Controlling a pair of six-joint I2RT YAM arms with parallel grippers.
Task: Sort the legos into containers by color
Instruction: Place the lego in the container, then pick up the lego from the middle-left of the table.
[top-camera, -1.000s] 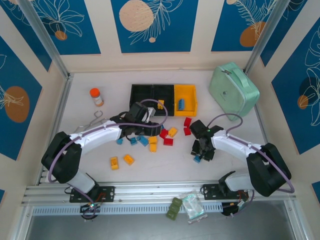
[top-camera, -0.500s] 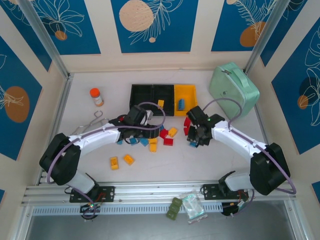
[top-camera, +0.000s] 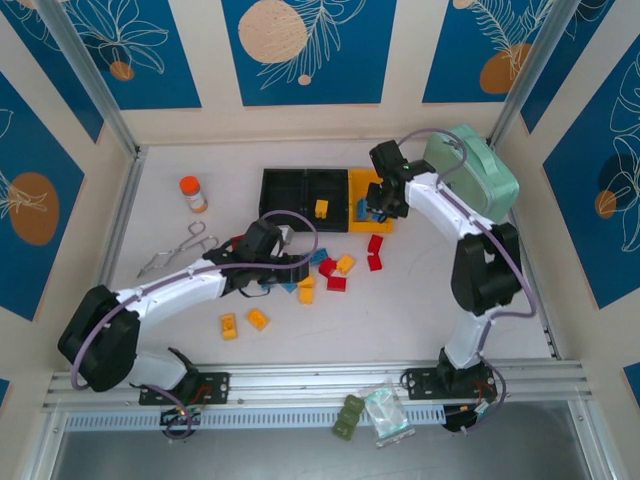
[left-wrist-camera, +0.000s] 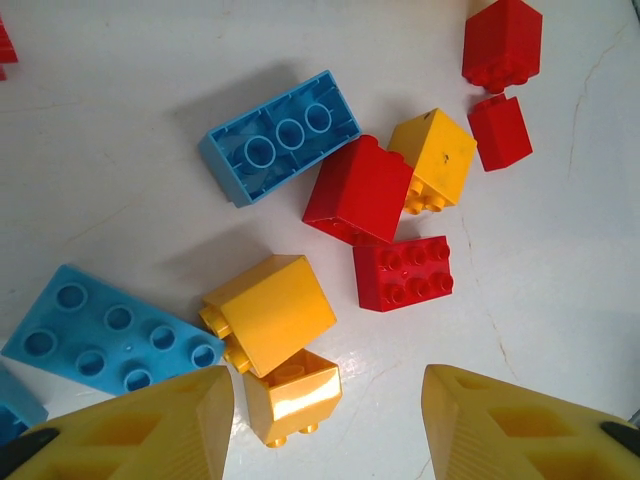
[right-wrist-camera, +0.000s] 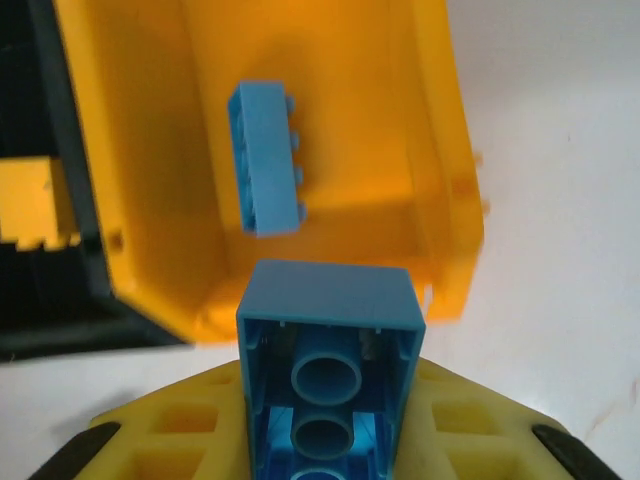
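The right jaws are clenched on a blue brick (right-wrist-camera: 330, 330), held with its hollow underside toward the wrist camera. It is carried above the near wall of the yellow bin (right-wrist-camera: 440, 150), the right-hand one of the three joined containers. A second blue brick (right-wrist-camera: 268, 160) lies inside that bin, and a yellow brick (top-camera: 321, 208) is seen in the black bin (top-camera: 330, 180) beside it. The left jaws are released and hold nothing. They hang above the loose legos (left-wrist-camera: 355, 190) scattered on the desk (left-wrist-camera: 100, 60), directly over two yellow bricks (left-wrist-camera: 270, 315) that touch each other. Several faults are to be expected from here. If the blue brick is let go where it now hangs, it may strike the bin wall and tumble back onto the desk, so it should first be carried further over the bin. A brick wedged tightly between the jaws may cling on release. If the left jaws are lowered as placed, both yellow bricks may be caught at once, or the touching red and blue pieces may be pushed aside. The right arm (top-camera: 440, 205) passes close to the mint-green case (top-camera: 480, 185), which may be knocked on withdrawal.
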